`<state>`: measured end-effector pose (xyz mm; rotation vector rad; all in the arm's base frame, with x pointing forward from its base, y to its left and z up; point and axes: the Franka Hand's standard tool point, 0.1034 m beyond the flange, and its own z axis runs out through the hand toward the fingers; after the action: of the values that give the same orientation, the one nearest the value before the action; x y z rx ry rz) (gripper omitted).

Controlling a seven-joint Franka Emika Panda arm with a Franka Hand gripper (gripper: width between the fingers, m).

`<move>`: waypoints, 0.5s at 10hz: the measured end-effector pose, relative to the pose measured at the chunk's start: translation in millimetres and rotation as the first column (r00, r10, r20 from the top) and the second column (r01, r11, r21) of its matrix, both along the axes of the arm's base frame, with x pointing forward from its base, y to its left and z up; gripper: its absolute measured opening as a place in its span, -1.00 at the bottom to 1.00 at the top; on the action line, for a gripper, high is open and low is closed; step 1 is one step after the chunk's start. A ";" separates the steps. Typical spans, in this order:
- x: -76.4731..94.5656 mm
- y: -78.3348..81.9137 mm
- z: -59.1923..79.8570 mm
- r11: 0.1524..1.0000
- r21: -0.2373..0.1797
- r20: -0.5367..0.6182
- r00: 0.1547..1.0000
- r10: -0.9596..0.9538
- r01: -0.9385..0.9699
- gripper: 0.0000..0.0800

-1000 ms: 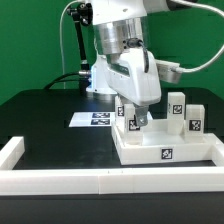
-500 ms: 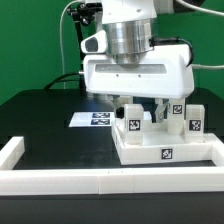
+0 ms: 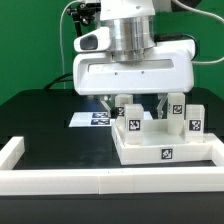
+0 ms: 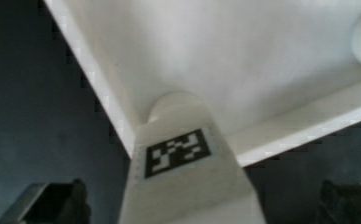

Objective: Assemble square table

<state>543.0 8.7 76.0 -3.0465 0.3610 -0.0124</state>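
The square table's white slab point(image 3: 150, 152) lies at the exterior view's right, against the right side wall, with a tag on its near side. Four white tagged leg posts stand on it: two at the left point(image 3: 130, 122), two at the right point(image 3: 176, 108) point(image 3: 195, 122). My gripper point(image 3: 137, 106) hangs open just above the front left post, one finger on either side of it, neither touching. In the wrist view that leg post point(image 4: 180, 150) runs up the middle between the dark fingertips point(image 4: 52, 205) of the gripper point(image 4: 198, 208), with the slab point(image 4: 248, 60) beyond.
A long low white wall point(image 3: 100, 181) borders the front and turns back at the left point(image 3: 14, 150). The marker board point(image 3: 92, 119) lies flat on the black table behind the slab. Cables and the arm's base stand at the back.
The wrist has turned from side-on to broadside, and the hand has kept its height above the front left post. The jaws stayed wide. The posts and slab have not moved.
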 end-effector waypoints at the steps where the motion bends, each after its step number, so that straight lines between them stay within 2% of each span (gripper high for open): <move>1: 0.0 -0.9 0.9 0.999 -0.005 0.016 0.999 0.045 -0.045 0.62; 4: -0.6 -6.0 -0.6 0.968 -0.034 0.055 0.967 0.249 -0.248 0.62; 5: -0.6 -6.0 -0.6 0.968 -0.034 0.055 0.967 0.250 -0.248 0.31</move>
<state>542.4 2.7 75.4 -3.0857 -0.0282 -0.0930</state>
